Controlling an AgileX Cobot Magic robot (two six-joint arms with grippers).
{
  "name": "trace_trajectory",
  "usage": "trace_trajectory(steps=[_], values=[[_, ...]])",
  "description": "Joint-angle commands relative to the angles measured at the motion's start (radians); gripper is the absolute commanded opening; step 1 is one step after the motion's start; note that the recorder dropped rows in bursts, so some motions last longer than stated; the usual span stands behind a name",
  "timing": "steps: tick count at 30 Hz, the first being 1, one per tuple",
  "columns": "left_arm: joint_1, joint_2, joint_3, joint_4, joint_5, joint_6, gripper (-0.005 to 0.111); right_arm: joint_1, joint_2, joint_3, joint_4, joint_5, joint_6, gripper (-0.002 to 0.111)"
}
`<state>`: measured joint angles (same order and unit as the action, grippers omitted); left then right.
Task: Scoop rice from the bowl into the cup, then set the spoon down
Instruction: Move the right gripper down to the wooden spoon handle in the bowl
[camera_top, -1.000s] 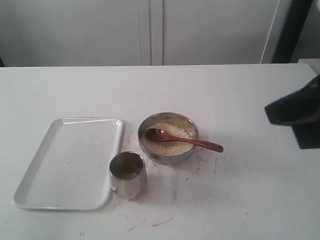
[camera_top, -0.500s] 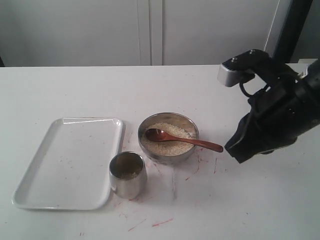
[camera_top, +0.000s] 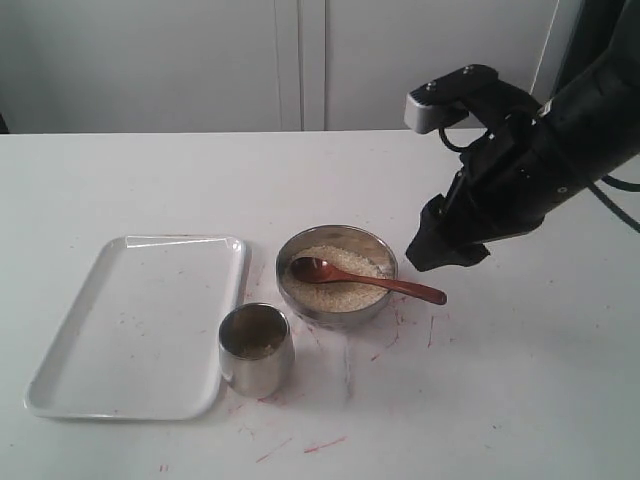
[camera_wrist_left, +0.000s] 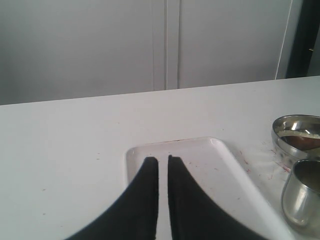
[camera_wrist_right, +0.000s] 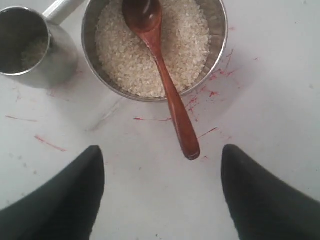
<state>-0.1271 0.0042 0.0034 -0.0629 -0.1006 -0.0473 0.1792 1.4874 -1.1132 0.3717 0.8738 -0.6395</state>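
Note:
The steel bowl (camera_top: 330, 312) holds a mound of pale rice (camera_top: 345, 288). The reddish-brown spoon (camera_top: 372, 283) lies in it, round end on the rice, handle sticking out over the rim to the right. The steel cup (camera_top: 255, 355) stands front-left of the bowl with a few grains inside. My right gripper (camera_top: 440, 258) hovers open just above the handle's end. In the right wrist view the spoon (camera_wrist_right: 167, 85), bowl (camera_wrist_right: 220, 35), rice (camera_wrist_right: 120, 50) and cup (camera_wrist_right: 55, 60) show, and the gripper (camera_wrist_right: 160, 150) holds nothing. My left gripper (camera_wrist_left: 163, 161) is slightly open and empty.
A white rectangular tray (camera_top: 135, 325) lies left of the cup, and the left gripper points towards the tray (camera_wrist_left: 200, 150). Red streaks mark the white table (camera_top: 330, 440) around the bowl. A white cabinet wall stands behind the table.
My right arm has swung in from the right edge, moving left until its gripper is over the spoon handle's end. Bowl, spoon, cup and tray have not moved.

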Motion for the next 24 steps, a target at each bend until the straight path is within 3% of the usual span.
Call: trace_trajectory(steps=[1, 24], values=[[-0.002, -0.004, -0.003, -0.004, -0.004, -0.002, 0.014, 0.003, 0.052, -0.028, -0.058, 0.002, -0.014, 0.062], [-0.002, -0.004, -0.003, -0.004, -0.004, -0.002, 0.014, 0.092, 0.231, -0.053, -0.242, -0.042, -0.013, 0.061]])
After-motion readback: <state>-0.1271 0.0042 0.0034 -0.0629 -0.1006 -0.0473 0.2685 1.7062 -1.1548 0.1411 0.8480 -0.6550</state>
